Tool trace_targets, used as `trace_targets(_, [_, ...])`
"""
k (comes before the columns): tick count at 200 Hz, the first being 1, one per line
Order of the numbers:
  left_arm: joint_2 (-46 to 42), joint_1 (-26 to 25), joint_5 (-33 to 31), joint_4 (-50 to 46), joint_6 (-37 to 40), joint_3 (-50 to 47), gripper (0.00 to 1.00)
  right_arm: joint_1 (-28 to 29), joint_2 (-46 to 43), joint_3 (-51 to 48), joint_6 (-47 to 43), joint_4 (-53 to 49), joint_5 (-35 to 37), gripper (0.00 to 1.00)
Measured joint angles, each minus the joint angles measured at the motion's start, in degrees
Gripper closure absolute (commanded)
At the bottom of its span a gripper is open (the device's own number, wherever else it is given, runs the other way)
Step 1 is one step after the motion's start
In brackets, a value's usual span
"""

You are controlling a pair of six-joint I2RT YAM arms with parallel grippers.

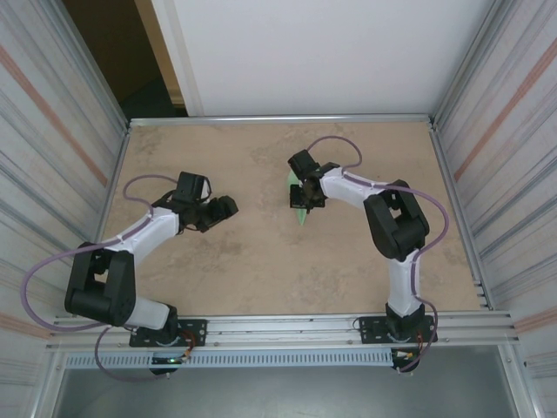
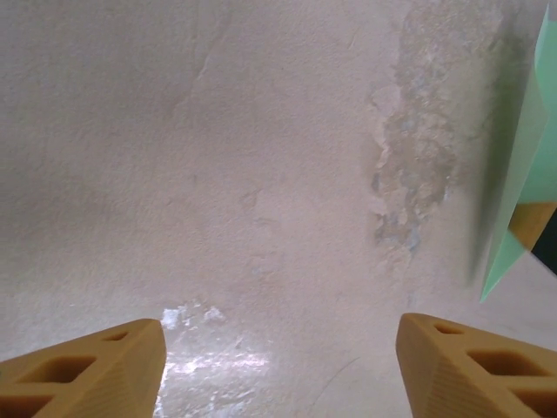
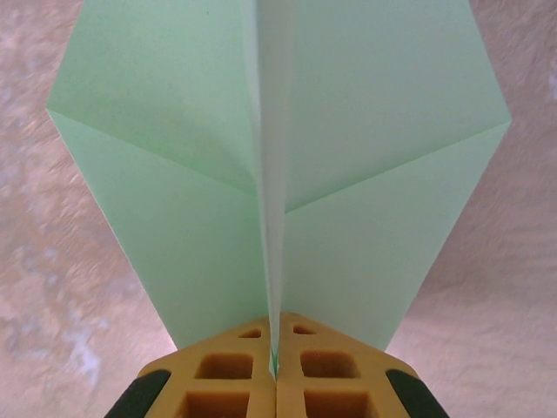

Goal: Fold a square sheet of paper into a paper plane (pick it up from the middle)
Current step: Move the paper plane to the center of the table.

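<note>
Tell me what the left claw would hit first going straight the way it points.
Probably the bare tabletop: the open left claw aims at it with nothing between. The paper plane, pinched in the right claw, sits right of that line, though depth is unclear.

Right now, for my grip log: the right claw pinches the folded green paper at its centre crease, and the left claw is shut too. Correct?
No: the left claw is open, its fingers wide apart in the left wrist view. The right claw does pinch the folded green paper at its centre crease.
</note>
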Motion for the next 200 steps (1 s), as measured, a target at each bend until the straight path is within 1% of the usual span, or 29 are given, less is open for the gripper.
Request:
trace_targets(20, [0.00, 0.00, -0.87, -0.26, 0.59, -0.20, 0.21, -0.61, 2.14, 1.97, -0.98, -1.46, 0.28, 0.89])
trace_targets(44, [0.00, 0.00, -1.46, -0.70, 0.94, -0.37, 0.17, -1.03, 3.32, 2.82, -1.11, -2.67, 0.33, 0.84])
trace_targets(64, [-0.09, 0.00, -1.90, -1.03, 1.11, -0.48, 0.16, -1.03, 3.41, 2.93, -1.09, -2.73, 0.33, 0.78])
trace_targets(81, [-0.15, 0.00, -1.90, -1.03, 1.16, -0.52, 0.15, -1.03, 3.50, 3.15, -1.07, -2.84, 0.37, 0.76])
trace_targets(152, [-0.15, 0.00, -1.97, -1.05, 1.38, -0.57, 0.14, -1.03, 5.01, 5.22, -1.05, -4.00, 0.70, 0.69])
trace_targets(200, [-0.39, 0.00, -3.26, -1.70, 2.27, -0.57, 0.06, -1.03, 5.49, 5.95, -1.03, -4.09, 1.09, 0.64])
